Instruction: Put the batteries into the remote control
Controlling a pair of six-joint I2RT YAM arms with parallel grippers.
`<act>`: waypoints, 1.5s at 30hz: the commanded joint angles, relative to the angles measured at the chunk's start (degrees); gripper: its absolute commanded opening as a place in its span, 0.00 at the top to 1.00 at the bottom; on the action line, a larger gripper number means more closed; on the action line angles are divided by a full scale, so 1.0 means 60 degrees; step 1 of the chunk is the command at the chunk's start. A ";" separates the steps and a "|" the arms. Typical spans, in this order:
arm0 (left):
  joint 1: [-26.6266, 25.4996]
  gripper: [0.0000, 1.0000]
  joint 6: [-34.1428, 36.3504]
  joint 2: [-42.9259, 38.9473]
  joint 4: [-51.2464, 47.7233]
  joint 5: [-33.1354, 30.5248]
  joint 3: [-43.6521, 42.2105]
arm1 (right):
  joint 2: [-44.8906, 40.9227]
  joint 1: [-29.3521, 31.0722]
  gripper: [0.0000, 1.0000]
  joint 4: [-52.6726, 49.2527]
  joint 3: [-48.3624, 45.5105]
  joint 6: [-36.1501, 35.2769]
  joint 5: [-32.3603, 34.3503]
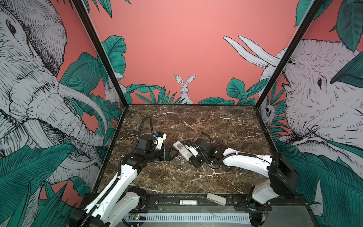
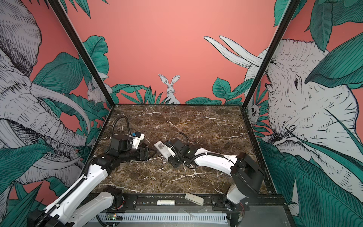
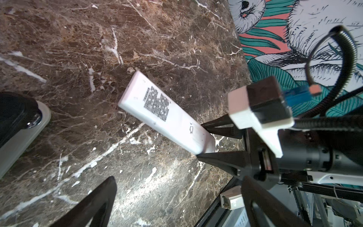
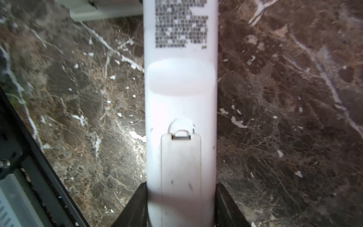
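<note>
Clamping the remote control [image 1: 181, 150], right jaws are part-closed; left jaws are held wide, empty. White cylinder [image 1: 188, 202] and grey block [image 1: 216, 198] are noted close together.

Coral-pink walls [image 1: 176, 39] on three sides, printed with green leaves [image 1: 114, 51], grey elephants [image 1: 29, 88] and a white rabbit [image 1: 184, 88] at the back. Black frame posts [image 1: 102, 59] in the corners. Dark brown marble tabletop [image 1: 196, 121] with white veins, a bright sheen near the front, perhaps a lamp's reflection. Black rail [image 1: 169, 197] along the near edge.
</note>
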 commanded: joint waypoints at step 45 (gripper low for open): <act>-0.0914 0.01 -0.6918 0.4547 1.6558 0.3886 0.0715 | -0.4158 -0.2705 0.82 0.6185 -0.1490 0.5784 -0.7345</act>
